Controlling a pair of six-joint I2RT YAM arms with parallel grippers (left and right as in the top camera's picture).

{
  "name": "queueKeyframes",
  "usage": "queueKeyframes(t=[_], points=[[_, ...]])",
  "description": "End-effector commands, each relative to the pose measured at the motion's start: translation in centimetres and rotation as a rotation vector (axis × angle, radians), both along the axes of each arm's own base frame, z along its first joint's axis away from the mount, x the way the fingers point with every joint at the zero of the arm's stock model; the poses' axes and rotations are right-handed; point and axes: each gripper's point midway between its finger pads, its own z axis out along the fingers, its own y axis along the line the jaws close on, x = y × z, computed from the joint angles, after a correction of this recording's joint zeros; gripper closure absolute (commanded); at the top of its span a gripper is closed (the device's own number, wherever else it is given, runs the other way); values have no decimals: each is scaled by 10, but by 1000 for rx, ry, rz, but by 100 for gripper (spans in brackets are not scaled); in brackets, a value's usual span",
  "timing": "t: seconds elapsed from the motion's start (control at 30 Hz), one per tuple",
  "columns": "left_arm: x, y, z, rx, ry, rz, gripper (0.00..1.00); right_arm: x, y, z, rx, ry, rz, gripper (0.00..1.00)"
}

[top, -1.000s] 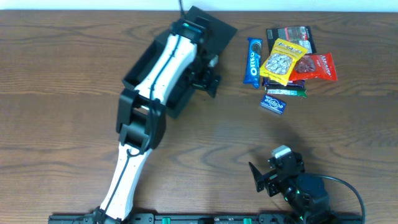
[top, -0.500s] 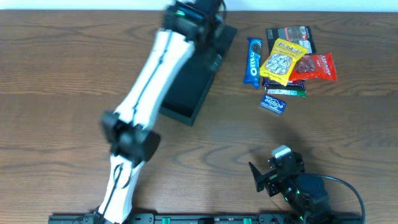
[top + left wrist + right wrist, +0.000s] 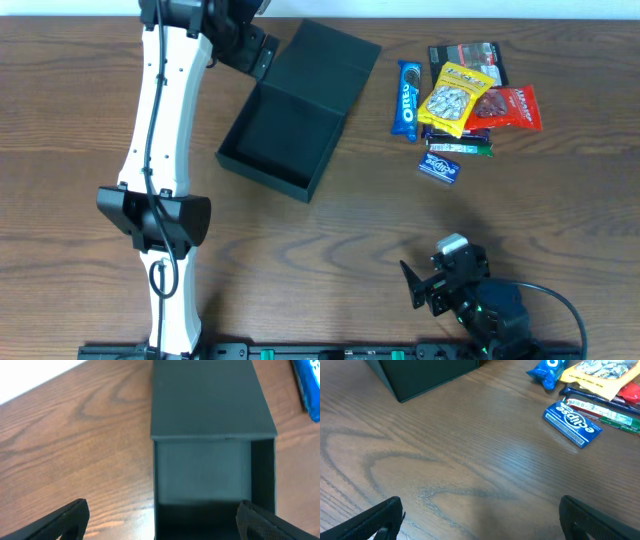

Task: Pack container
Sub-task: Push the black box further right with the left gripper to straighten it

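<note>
container (image 3: pixel 282 140) check: the matte black box sits open on the wooden table (image 3: pixel 350 230), left of centre and turned at an angle. its flap lid (image 3: pixel 328 62) lies folded back flat toward the far edge. you can see the tray's bare floor; no packet is inside.

your left gripper (image 3: pixel 250 45) is up at the far edge, near the lid's left side. its jaws stand wide apart and hold nothing. in the left wrist view both fingers (image 3: pixel 67 519) sit at the bottom corners, with the box between them further off.

your right gripper (image 3: pixel 425 285) is at the near edge, right of centre, well apart from the box. its jaws are spread wide over bare wood, empty.

snacks are piled right of the lid: oreo pack (image 3: pixel 407 98), yellow packet (image 3: pixel 455 98), red packet (image 3: pixel 512 108). the blue gum pack (image 3: pixel 572 422) lies nearest you.
</note>
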Motion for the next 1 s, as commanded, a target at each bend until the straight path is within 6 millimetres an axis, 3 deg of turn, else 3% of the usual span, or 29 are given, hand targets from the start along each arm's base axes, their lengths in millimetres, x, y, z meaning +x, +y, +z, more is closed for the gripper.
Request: queueKeyframes(t=[0.0,0.13,0.17,0.4,0.63,0.77,0.97], points=[[1,13,-23,0,72,-24,5,0,0,-2,-11,-4,4,1],[7,24,-64,11,168,0,4,0,0,-2,-11,-4,4,1],[9,25,-76,15,193,2,0,0,0,-2,-11,-4,4,1],[1,26,-145,37,382,35,24,0,0,-2,-11,-4,4,1],[-1,27,-179,47,456,38,28,0,0,-2,-11,-4,4,1],[-1,27,-193,45,484,72,45,0,0,-2,-11,-4,4,1],[7,44,-197,92,465,329,73,0,0,-2,-11,-4,4,1]])
